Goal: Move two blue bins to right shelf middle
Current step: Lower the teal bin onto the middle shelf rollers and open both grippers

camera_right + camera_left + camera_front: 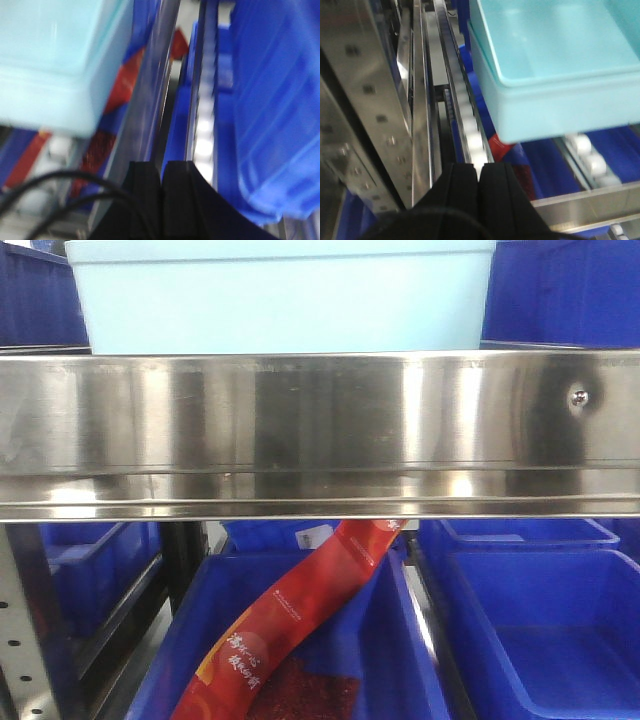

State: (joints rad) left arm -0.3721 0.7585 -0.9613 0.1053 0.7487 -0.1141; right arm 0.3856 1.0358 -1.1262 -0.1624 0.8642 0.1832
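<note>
A pale aqua blue bin [280,295] stands on the shelf tier just behind the broad stainless-steel front rail [320,430], top centre in the front view. The left wrist view has this bin [555,65] at upper right, resting over white rollers. My left gripper [479,170] is shut with nothing in it, below and left of the bin and apart from it. In the right wrist view the bin [50,65] fills the upper left. My right gripper [161,167] is shut and empty, low and to the right of the bin.
Dark blue crates [565,290] flank the bin on the same tier. Below the rail, more dark crates [545,630] sit, one holding a red packet [290,630]. A perforated grey post [365,100] stands left of the roller track [470,130]. A dark crate [270,100] looms on the right.
</note>
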